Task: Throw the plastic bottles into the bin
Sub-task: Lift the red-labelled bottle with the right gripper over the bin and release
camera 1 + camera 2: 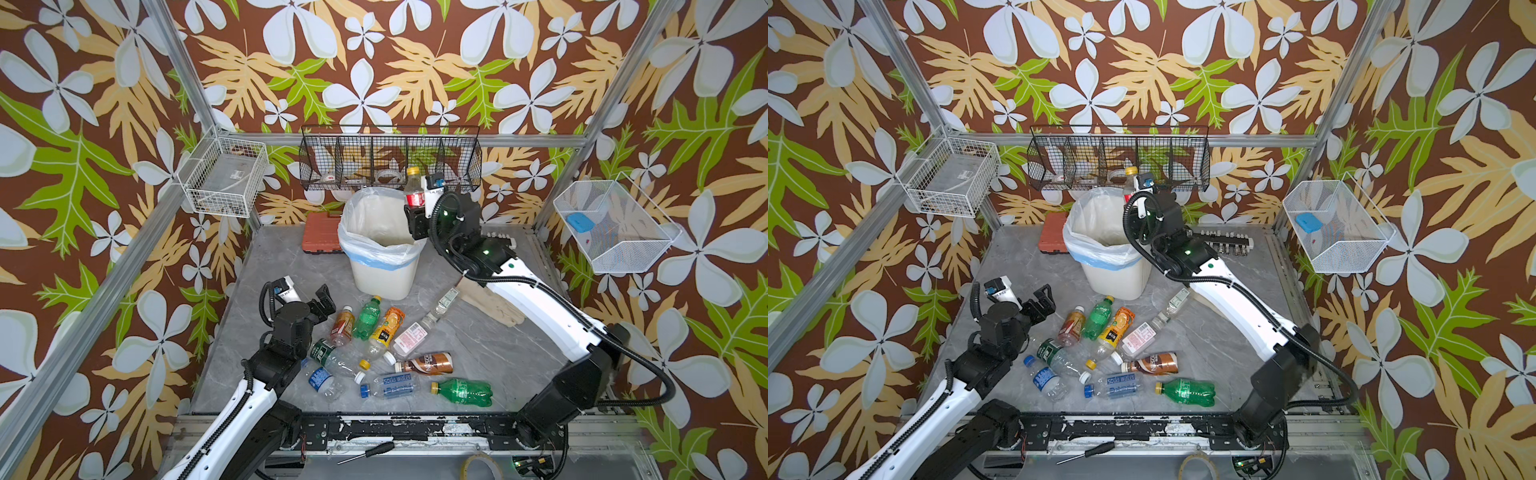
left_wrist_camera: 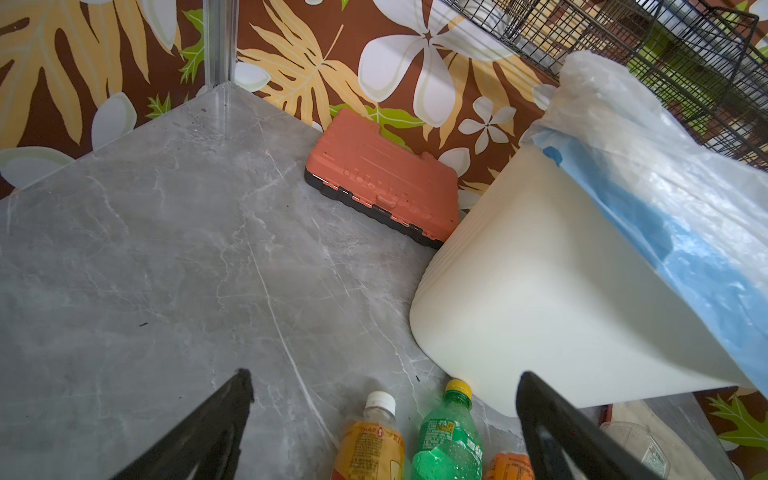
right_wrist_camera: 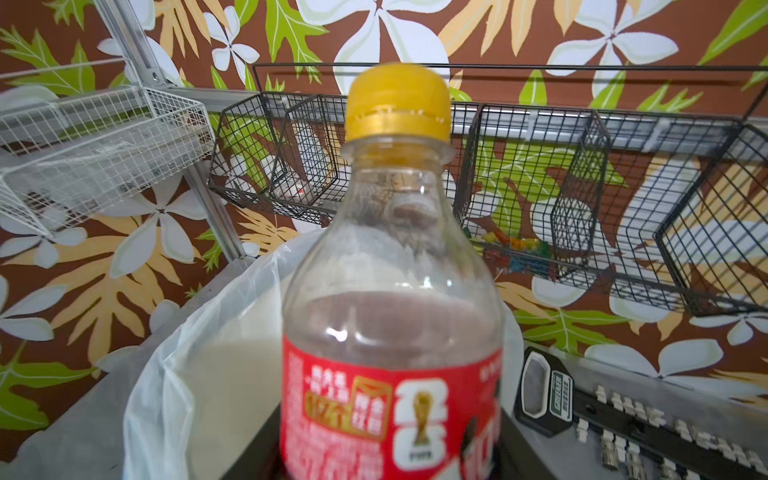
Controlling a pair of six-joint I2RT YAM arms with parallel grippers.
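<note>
The right hand point(image 1: 417, 210) holds a red-labelled bottle point(image 1: 413, 188) upright at the rim of the bin point(image 1: 380, 274). Next, I judge, it must move over the opening and let go. The left hand point(image 1: 321, 303) gapes wide, empty.

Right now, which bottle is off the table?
The red-labelled bottle with the yellow cap, held upright in the right gripper by the bin rim; the other bottles all lie on the table.

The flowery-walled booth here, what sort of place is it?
Likely a robot test cell, not a home: an aluminium frame holds wallpapered walls, a left arm and right arm mount on a front rail, and plastic bottles lie staged near a bin.
</note>
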